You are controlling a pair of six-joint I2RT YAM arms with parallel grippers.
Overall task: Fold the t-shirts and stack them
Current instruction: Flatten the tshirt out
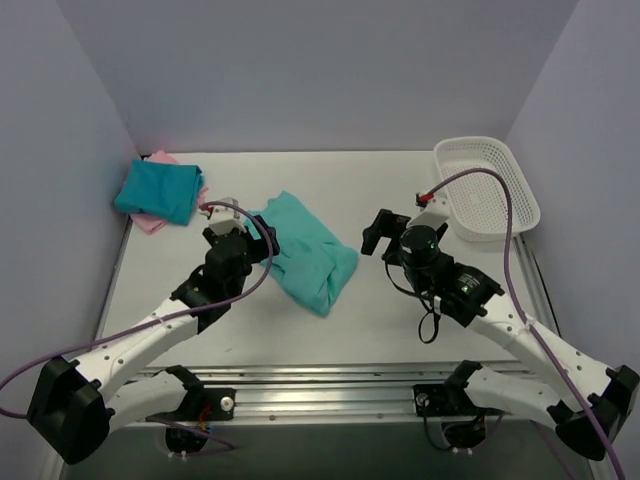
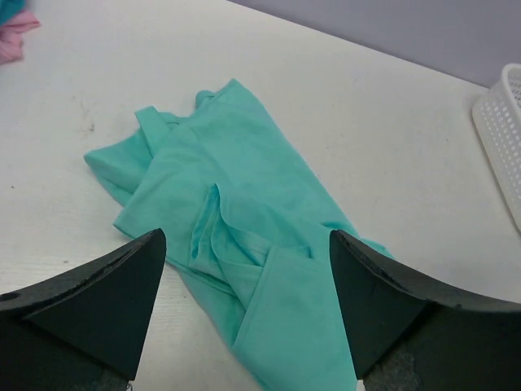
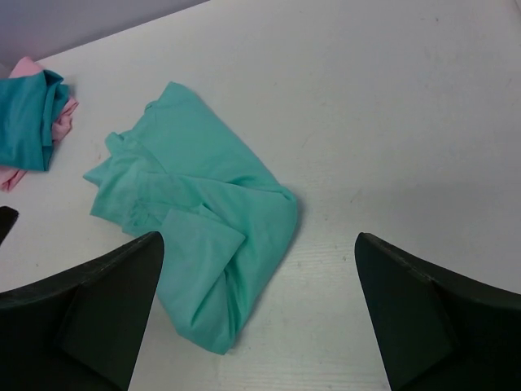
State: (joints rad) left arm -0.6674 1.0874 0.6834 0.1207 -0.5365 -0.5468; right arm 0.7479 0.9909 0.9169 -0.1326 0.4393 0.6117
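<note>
On tabletop (image 1: 330, 180): darker teal shirt (image 1: 158, 190) stacked on pink shirt (image 1: 147, 222), left of half-folded light teal shirt (image 1: 305, 250); left tool (image 2: 246, 269), right tool (image 3: 259, 269) gaping, empty.

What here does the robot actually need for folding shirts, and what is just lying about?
Part of the job:
- light teal shirt, crumpled in the middle
- dark teal shirt, folded, far left
- pink shirt, under the dark teal one

Just lying about:
- white basket, far right
</note>
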